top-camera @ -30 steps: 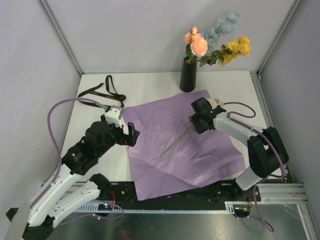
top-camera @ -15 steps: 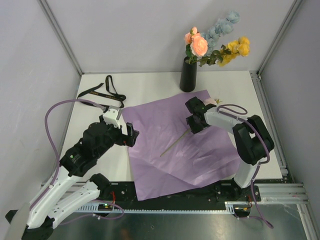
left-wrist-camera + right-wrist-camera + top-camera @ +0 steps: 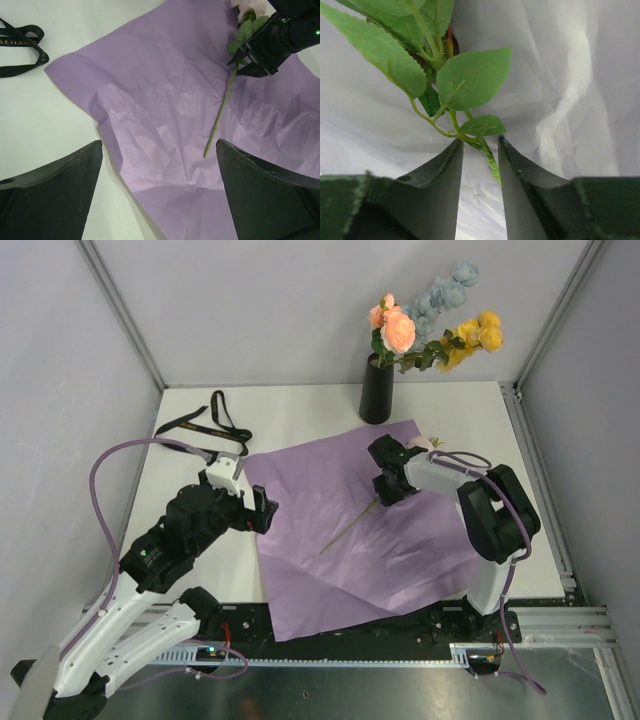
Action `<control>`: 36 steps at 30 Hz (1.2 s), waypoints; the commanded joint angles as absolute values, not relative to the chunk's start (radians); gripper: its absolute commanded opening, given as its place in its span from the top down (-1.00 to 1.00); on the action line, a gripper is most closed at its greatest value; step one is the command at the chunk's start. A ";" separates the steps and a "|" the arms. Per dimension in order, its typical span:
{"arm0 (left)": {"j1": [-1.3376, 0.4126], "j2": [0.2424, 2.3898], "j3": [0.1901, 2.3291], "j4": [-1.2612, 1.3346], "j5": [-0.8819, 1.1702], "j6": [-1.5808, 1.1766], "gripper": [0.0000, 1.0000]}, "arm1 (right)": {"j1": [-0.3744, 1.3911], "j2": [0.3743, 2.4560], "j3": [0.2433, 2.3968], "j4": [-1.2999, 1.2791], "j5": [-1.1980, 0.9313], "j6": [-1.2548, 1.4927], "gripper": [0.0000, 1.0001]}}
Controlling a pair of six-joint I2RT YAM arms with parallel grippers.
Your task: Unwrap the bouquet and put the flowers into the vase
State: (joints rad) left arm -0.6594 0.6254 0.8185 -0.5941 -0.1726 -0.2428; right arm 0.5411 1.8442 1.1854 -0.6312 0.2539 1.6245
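White surface (image 3: 300, 410) between grey walls carries one purple paper sheet (image 3: 330, 490), spread flat so the stems lie free. You have one black vase (image 3: 377, 390) at the far edge; flowers (image 3: 397, 332) of three colours stand in it: pink, blue, yellow. One loose flower (image 3: 350, 527) lies on the sheet. Your right claw (image 3: 480, 142) straddles its stem under the leaves, fingers narrowly apart, not pinching yet. Your left claw (image 3: 159, 150) hangs wide apart at the sheet's left edge. One black ribbon (image 3: 215, 420) lies aside.

Bright, soft, even light everywhere, hardly a shadow

Top view's crisp edge to edge. In the left wrist view the dark fingers (image 3: 50, 195) at 7 and 5 o'clock go slightly soft. Right wrist view: purple paper (image 3: 570, 75) washes out near white, leaves (image 3: 470, 80) sharp.
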 commanded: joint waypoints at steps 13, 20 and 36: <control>-0.656 0.619 0.833 -0.582 -0.181 -0.227 -0.99 | 0.595 1.687 1.221 -0.738 0.535 1.687 1.00; -0.656 0.610 0.831 -0.583 -0.192 -0.227 -0.99 | 0.698 1.503 1.221 -0.766 0.880 1.660 1.00; -0.656 0.609 0.831 -0.582 -0.196 -0.227 -0.99 | 0.689 1.203 0.838 0.788 0.663 0.286 1.00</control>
